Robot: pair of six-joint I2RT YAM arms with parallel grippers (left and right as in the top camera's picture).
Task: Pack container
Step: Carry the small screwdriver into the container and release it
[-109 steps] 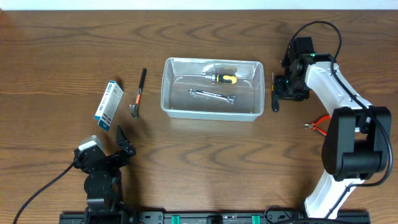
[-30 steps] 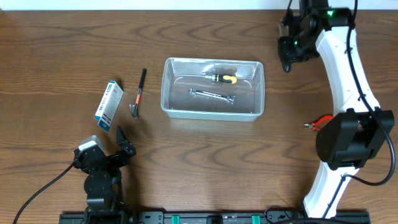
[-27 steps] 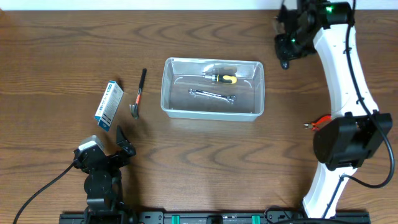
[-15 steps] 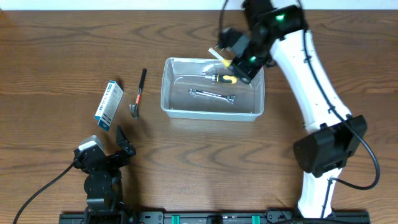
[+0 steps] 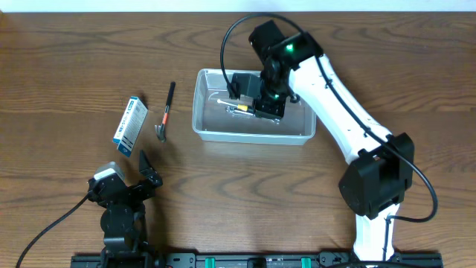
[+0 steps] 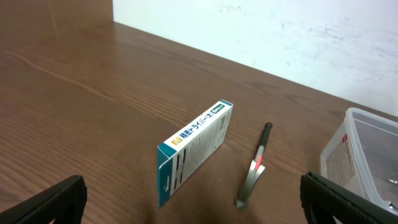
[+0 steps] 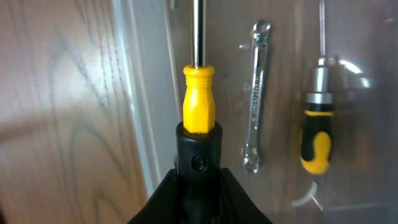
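The clear plastic container (image 5: 216, 132) stands mid-table; its wall also shows in the right wrist view (image 7: 140, 93) and the left wrist view (image 6: 367, 155). My right gripper (image 5: 251, 95) hangs over the container's inside, shut on a screwdriver with a black and yellow handle (image 7: 198, 118), its shaft pointing away over the container's edge. A silver wrench (image 7: 255, 93) and a second yellow-and-black screwdriver (image 7: 317, 134) lie on the container's floor. My left gripper (image 5: 149, 170) rests open and empty near the front left, its fingers at the lower corners of the left wrist view (image 6: 193, 214).
A blue-and-white cardboard box (image 5: 130, 125) and a small hammer (image 5: 165, 112) lie on the table left of the container; both show in the left wrist view, box (image 6: 193, 149) and hammer (image 6: 255, 168). A white wall runs behind the table's far edge.
My right arm picked up the screwdriver from the table right of the container, lifted it and swung left, now holding it low over the container's inside. The left arm has not moved.
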